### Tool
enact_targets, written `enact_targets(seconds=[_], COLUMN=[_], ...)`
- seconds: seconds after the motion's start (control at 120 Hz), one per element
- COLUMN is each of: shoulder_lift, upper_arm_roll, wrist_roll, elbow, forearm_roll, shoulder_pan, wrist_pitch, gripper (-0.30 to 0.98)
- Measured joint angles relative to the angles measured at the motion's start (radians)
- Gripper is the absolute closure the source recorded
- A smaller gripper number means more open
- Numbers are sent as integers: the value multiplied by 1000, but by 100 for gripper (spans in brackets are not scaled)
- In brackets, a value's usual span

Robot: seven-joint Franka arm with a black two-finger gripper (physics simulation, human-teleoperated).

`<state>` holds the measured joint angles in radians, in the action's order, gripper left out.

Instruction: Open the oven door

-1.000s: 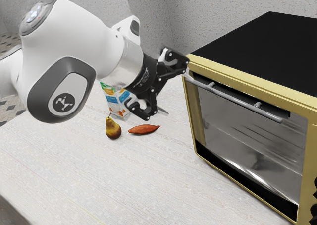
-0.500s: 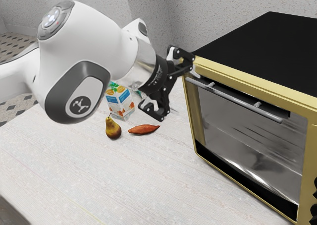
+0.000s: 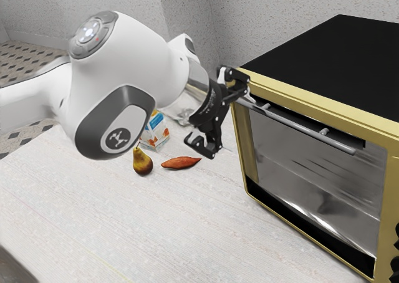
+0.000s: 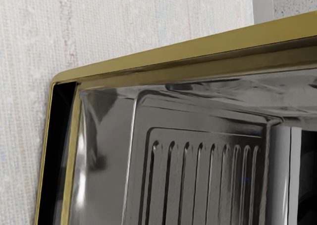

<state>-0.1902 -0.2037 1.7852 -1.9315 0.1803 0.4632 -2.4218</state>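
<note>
From where I'm standing, the oven door [image 3: 312, 177] is shut, its glass front standing upright with a grey bar handle [image 3: 300, 128] across the top. The claw [image 3: 242, 125] is right by the end of that handle nearest the arm, at the door's corner toward the exterior view's left. Its two fingers are spread wide apart, one higher, up at the handle's end, and the other well below it, out over the counter [image 3: 93, 227]. Whether the higher one actually touches the bar, I can't tell. Most of the door stretches away from the claw toward the exterior view's right.

In the wrist view the hand faces the door's glass, with the ribbed metal inside the oven showing through, the yellow frame around it and the smooth grey bar close by.

Over on the counter, a pear [image 3: 142, 162] sits beside a reddish sweet potato [image 3: 181, 163], with a printed carton [image 3: 156, 134] just behind them, partly hidden by the arm.
</note>
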Motion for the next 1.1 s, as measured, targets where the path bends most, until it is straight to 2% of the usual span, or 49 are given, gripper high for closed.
enact_targets(seconds=[0.217,0.55,0.617,0.683,0.75,0.783,0.817,0.875,0.9,0.925,0.958,1.0,1.1], shoulder_lift=[5,-277,-386,-555,-784,-833,-800,-596,-497,-406,-337,-300,-267], upper_arm_roll=[0,124,192,301,437,479,493,468,426,356,266,205,165], wrist_roll=[13,23,26,30,23,10,-15,-71,-94,-115,-143,-175,-244], elbow=[-27,-362,-464,-592,-688,-664,-521,-130,-21,52,105,131,109], forearm_roll=[-19,-16,-21,-65,-160,-210,-247,-291,-295,-284,-260,-240,-225], shoulder_pan=[-19,-200,-280,-402,-600,-675,-732,-810,-801,-738,-635,-559,-512], wrist_pitch=[-2,-22,-28,-34,-17,16,98,344,442,523,610,700,842], gripper=[0,0,0,0,0,1,1,1,0,0,0,0,0])
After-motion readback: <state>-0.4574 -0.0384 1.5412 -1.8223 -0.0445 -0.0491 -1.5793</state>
